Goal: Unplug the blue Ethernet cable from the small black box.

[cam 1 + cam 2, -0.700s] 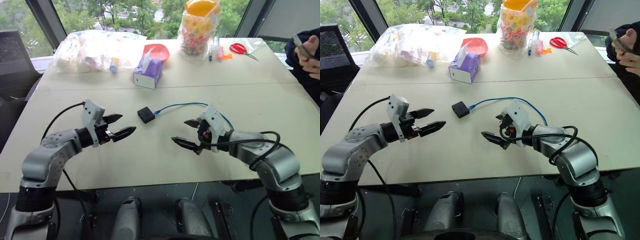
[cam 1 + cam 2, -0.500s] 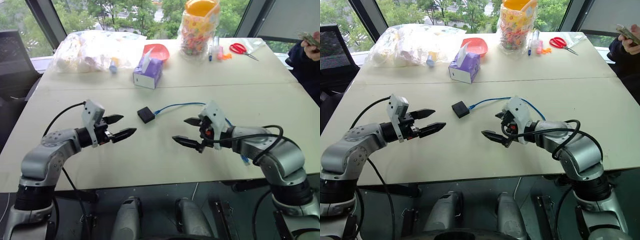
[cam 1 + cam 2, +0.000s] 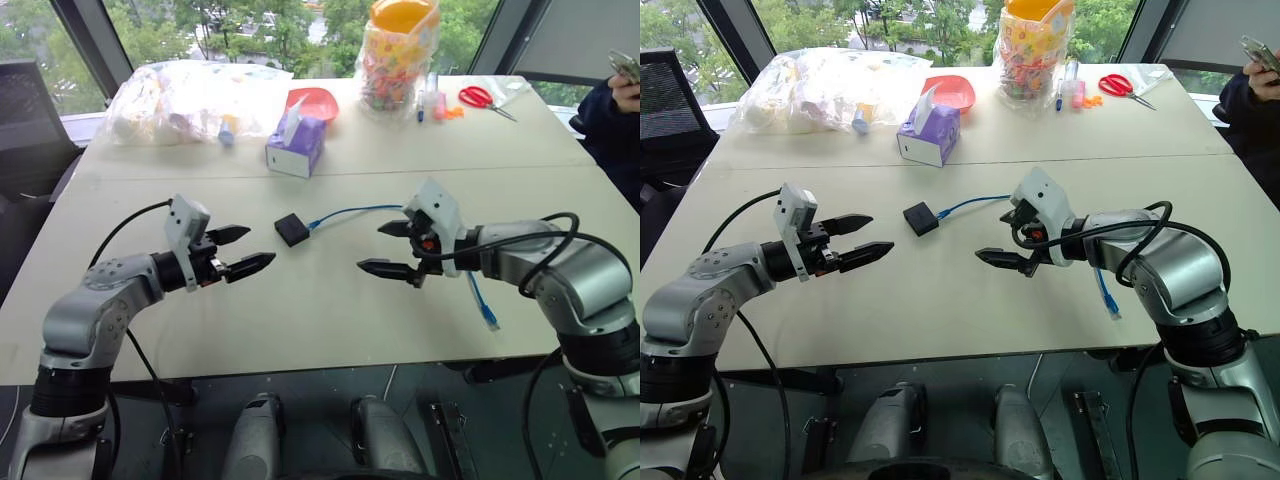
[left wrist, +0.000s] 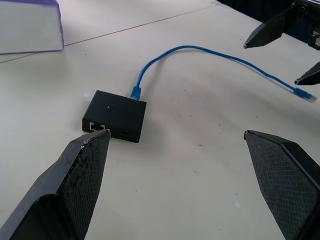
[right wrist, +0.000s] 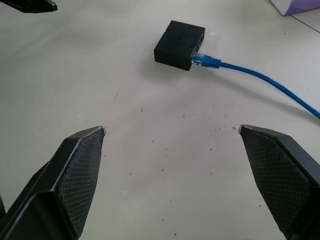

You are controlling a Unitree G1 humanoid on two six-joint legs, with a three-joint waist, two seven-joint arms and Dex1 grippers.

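Both tools, left [image 3: 246,251] and right [image 3: 392,250], stood spread and empty; light small matte black box [image 3: 291,229] likely slides, so pin it, pinch thin blue Ethernet cable [image 3: 350,211] at stiff plug, box's 3 o'clock.

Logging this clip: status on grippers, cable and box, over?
Left gripper and right gripper open, empty, above table. Blue Ethernet cable still plugged into small black box. Nothing between.

Two beige tables [image 3: 330,320] sitting pushed together, seam running across. Big windows [image 3: 250,20] with dark slanted frames behind, daylight coming in, green trees showing outside. Black office chair [image 3: 30,110] standing at the far left corner. Dark floor showing under the near table edge.
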